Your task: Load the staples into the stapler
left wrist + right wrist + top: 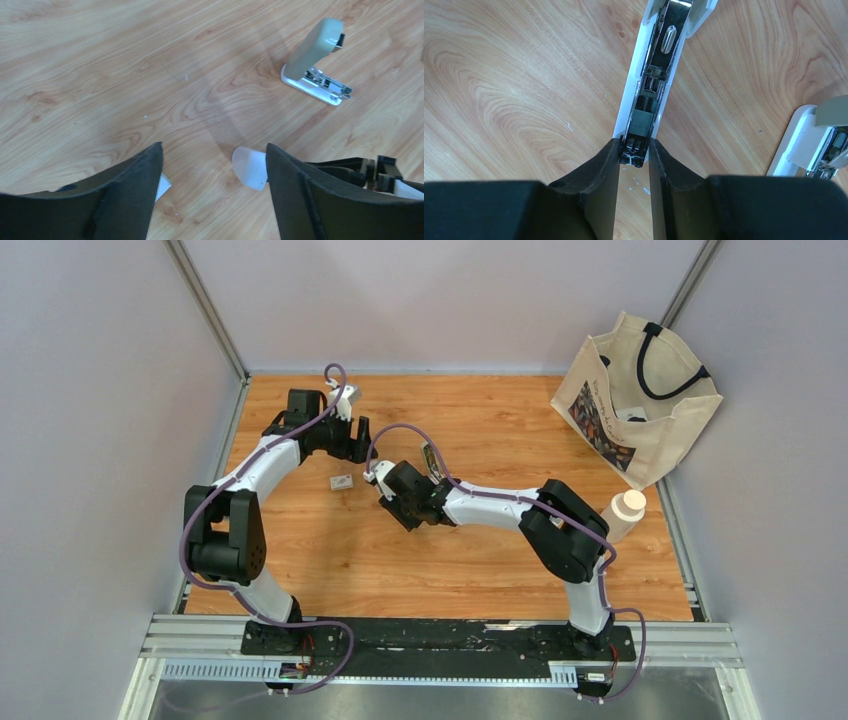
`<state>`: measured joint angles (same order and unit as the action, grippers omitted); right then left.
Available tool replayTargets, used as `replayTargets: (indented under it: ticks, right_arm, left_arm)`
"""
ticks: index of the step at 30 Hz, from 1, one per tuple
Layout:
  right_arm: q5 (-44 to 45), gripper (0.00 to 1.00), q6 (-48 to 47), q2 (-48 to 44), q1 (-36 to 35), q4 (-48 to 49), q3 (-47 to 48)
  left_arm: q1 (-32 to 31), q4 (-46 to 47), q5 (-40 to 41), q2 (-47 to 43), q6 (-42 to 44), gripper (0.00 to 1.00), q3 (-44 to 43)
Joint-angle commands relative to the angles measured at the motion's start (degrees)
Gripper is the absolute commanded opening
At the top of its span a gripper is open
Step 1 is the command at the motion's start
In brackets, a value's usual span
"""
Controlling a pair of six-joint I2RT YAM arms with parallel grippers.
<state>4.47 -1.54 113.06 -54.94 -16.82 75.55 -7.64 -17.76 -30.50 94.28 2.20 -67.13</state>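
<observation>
Right gripper [634,148] pinched front end of white-based stapler with chrome magazine rail [659,60]. Dark-grey metallic staple strip [643,122], apparently, sat in rail near stapler's front end. Left gripper [214,152] jaws spread, empty, apart from stapler. Risk: off-centre squeeze could twist stapler and spill strip.

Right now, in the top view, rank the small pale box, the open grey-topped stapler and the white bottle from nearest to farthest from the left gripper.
From the left gripper:
1. small pale box, just below it, toward the arm bases.
2. open grey-topped stapler, to its right, mid-table.
3. white bottle, at the far right edge.
</observation>
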Motion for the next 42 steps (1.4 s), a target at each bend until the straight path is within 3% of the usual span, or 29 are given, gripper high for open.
replayTargets:
  ticks: [1, 3, 9, 18, 42]
  right_arm:
    - [0.9, 0.30, 0.7, 0.9, 0.6, 1.4, 1.7]
    - [1.0, 0.30, 0.7, 0.9, 0.5, 1.4, 1.9]
    - [1.3, 0.30, 0.7, 0.9, 0.7, 1.3, 2.0]
    - [1.5, 0.31, 0.7, 0.9, 0.7, 0.9, 2.1]
    - [2.8, 0.30, 1.1, 1.9, 0.7, 0.4, 2.8]
  left_arm:
    - [-0.5, 1.0, -4.5, 0.0, -0.4, 0.78, -0.8]
    - [-0.7, 0.7, -5.2, 0.0, -0.5, 0.71, -0.5]
    - [-1.1, 0.4, -6.8, 0.6, -1.0, 0.65, -0.1]
    - [-1.2, -0.7, -7.6, 2.8, 0.1, 0.37, 0.3]
    - [-4.3, 1.5, -11.8, -0.7, -7.6, 0.39, 4.3]
